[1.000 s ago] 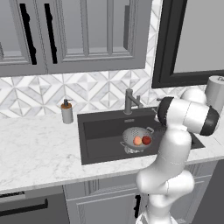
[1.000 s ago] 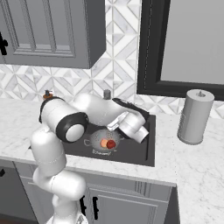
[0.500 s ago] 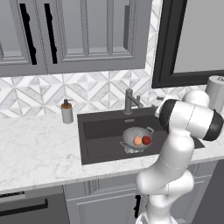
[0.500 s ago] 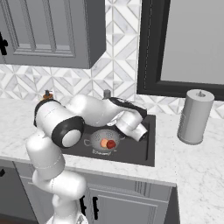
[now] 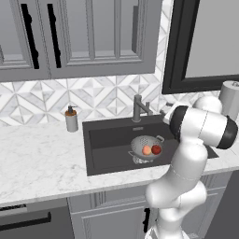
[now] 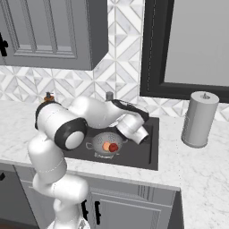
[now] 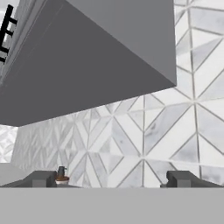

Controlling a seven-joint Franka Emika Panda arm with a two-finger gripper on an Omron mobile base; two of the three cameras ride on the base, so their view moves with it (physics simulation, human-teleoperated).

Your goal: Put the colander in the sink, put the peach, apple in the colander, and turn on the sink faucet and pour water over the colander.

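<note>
The silver colander (image 5: 144, 143) (image 6: 101, 140) sits in the dark grey sink (image 5: 107, 140) (image 6: 143, 150). Inside it lie the pale peach (image 5: 146, 150) (image 6: 106, 146) and the dark red apple (image 5: 156, 149) (image 6: 113, 147), side by side. The dark faucet (image 5: 137, 108) (image 6: 108, 95) stands upright at the sink's back edge. My gripper (image 7: 113, 179) (image 6: 116, 103) is open with nothing between its fingers. It hovers just right of the faucet, above the sink's back, and points along the tiled wall. The water is out of view.
A grey soap pump bottle (image 5: 71, 120) (image 7: 61, 174) stands on the counter left of the sink. A paper towel roll (image 6: 199, 119) (image 5: 229, 97) stands at the right. Wall cabinets (image 5: 84, 37) hang overhead. A dark-framed window (image 6: 192, 44) is behind the sink's right.
My elbow has swung slightly to the right, and the hand has stayed above the sink's back by the faucet. The colander and both fruits have not moved.
</note>
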